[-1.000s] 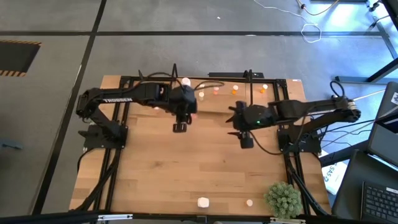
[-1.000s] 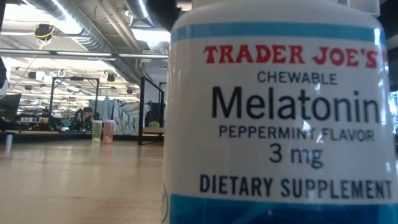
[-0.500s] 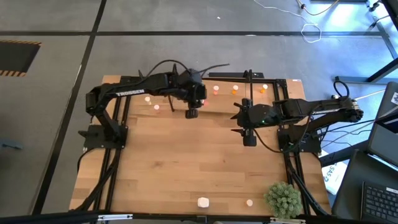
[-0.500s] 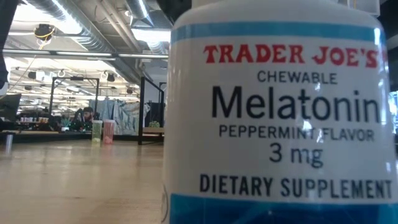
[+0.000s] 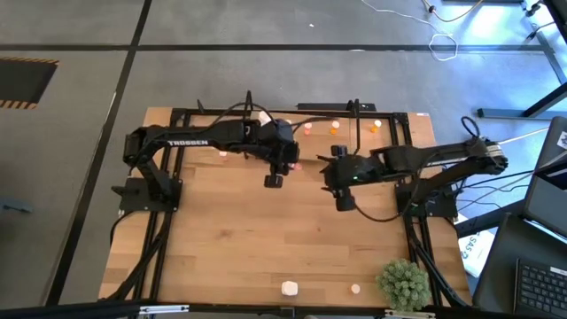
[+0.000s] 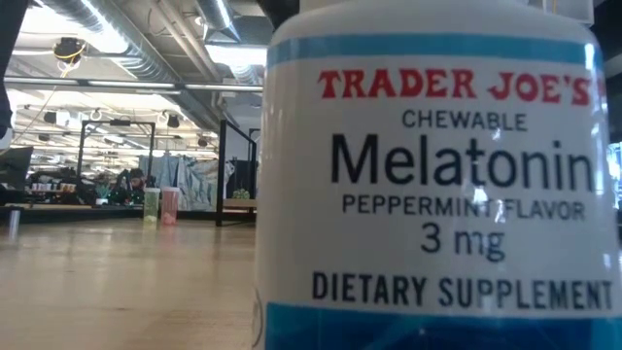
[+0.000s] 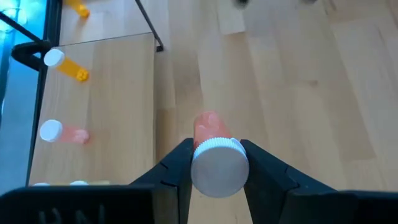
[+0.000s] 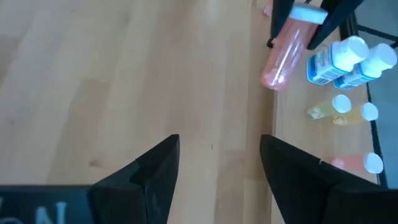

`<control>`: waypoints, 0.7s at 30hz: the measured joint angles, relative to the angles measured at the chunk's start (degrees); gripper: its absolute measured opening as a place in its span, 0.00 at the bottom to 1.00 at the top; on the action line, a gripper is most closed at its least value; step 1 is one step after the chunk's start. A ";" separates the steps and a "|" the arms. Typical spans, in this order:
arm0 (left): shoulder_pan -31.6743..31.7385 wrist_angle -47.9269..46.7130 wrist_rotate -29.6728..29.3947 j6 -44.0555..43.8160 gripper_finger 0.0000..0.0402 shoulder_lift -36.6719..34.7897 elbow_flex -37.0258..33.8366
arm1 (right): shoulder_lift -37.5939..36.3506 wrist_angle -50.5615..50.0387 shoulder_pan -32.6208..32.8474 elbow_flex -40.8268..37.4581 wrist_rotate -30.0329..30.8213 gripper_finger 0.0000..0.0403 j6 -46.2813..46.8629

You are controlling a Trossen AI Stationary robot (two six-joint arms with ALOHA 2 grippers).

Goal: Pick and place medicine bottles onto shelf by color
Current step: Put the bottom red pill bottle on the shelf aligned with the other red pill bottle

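Pink bottle (image 7: 211,140), white cap, between my dark left fingers (image 7: 177,171); orange bottle (image 7: 67,65) beyond; white bottle (image 6: 437,185), blue bands, red lettering.

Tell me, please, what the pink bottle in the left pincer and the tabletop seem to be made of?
Pink bottle: likely translucent plastic with a ribbed white cap, since light tints through its body. Tabletop: pale wood planks, matte, with visible grain and board seams.

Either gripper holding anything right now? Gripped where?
Left gripper holds a pink bottle, fingers clamped on its white cap. Right gripper is open and empty.
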 joint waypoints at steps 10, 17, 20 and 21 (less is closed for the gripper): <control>-3.52 -0.07 -3.31 -0.68 0.26 0.00 0.00 | 6.03 11.48 -1.28 0.00 6.87 0.56 -1.48; -4.66 0.30 -4.18 -1.70 0.26 0.00 0.00 | 8.16 15.87 -1.28 0.00 6.32 0.56 -1.55; -5.07 0.35 -4.18 -1.89 0.26 0.00 0.00 | 8.96 17.46 -1.28 0.00 6.33 0.56 -1.48; -5.16 0.37 -4.18 -1.89 0.26 0.00 0.00 | 9.13 18.07 -1.28 0.00 6.34 0.56 -1.35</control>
